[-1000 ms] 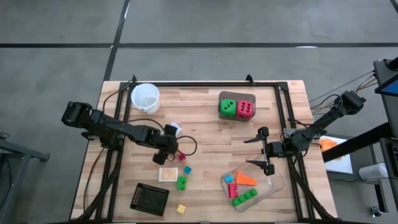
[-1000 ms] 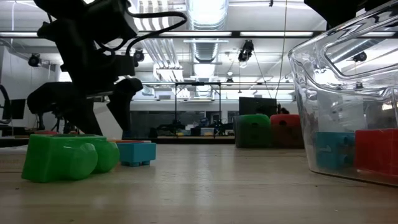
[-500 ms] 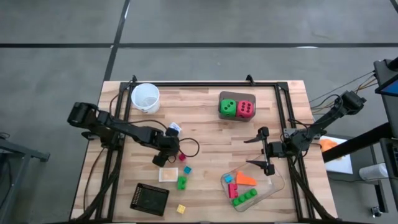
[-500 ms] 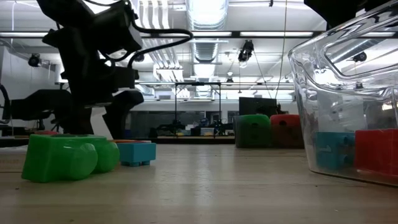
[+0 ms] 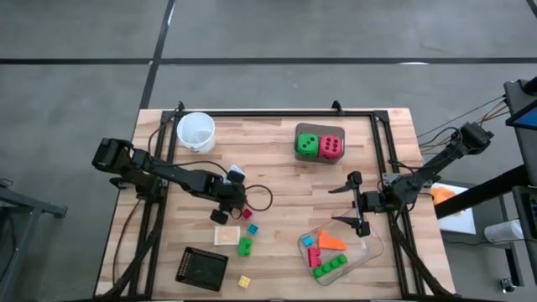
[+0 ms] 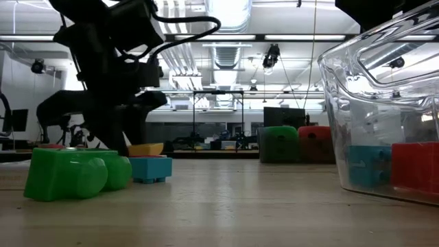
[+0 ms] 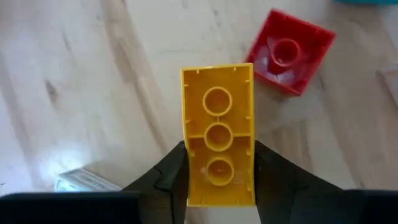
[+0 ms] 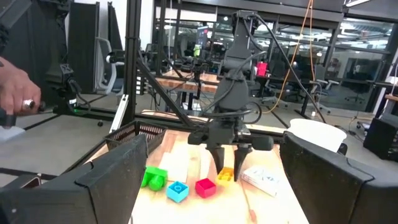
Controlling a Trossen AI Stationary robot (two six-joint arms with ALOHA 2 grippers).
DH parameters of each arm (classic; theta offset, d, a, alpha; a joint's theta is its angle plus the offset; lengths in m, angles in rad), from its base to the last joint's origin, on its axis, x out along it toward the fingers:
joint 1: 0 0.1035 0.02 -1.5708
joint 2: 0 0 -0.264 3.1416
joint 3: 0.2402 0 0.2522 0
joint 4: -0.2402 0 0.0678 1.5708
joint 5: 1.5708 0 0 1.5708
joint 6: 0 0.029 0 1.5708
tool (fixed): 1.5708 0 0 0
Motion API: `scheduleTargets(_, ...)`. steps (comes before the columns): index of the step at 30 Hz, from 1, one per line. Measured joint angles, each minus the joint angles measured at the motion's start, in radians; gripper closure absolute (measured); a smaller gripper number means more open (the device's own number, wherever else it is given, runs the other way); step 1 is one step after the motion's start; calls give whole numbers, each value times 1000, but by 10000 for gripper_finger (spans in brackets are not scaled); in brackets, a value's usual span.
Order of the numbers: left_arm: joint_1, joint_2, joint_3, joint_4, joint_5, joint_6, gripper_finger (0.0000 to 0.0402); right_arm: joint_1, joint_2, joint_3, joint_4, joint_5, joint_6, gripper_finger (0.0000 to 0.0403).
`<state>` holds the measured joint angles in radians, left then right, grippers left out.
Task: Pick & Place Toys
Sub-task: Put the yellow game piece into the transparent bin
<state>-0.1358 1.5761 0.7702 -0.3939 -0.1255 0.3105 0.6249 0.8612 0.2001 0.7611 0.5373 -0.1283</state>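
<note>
I can read no words, brands or numbers anywhere; only pips mark the green die and red die.

A white cup stood empty near the upper left of the wooden tabletop in the high view. A clear plastic tray sat toward the lower right. A black square basket lay at the lower left, with a pale square card just above and right of it. A person's hand showed at the left edge of the right wrist view.
</note>
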Motion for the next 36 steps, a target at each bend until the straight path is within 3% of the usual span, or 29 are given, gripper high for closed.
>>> scheduleTargets(12,0,-1,2,69,-74,-46,271,0,0,0,2,0,-2,46)
scheduleTargets(15,0,-1,2,212,-29,-72,271,-1,6,-5,46,0,-19,46)
scheduleTargets(22,-13,62,23,747,157,-143,271,-2,44,-11,117,-7,-51,46)
scheduleTargets(27,-65,217,204,792,190,-147,271,-2,35,-12,122,-6,-59,46)
scheduleTargets(36,-122,453,622,535,230,-44,271,-2,23,-12,119,-5,-62,46)
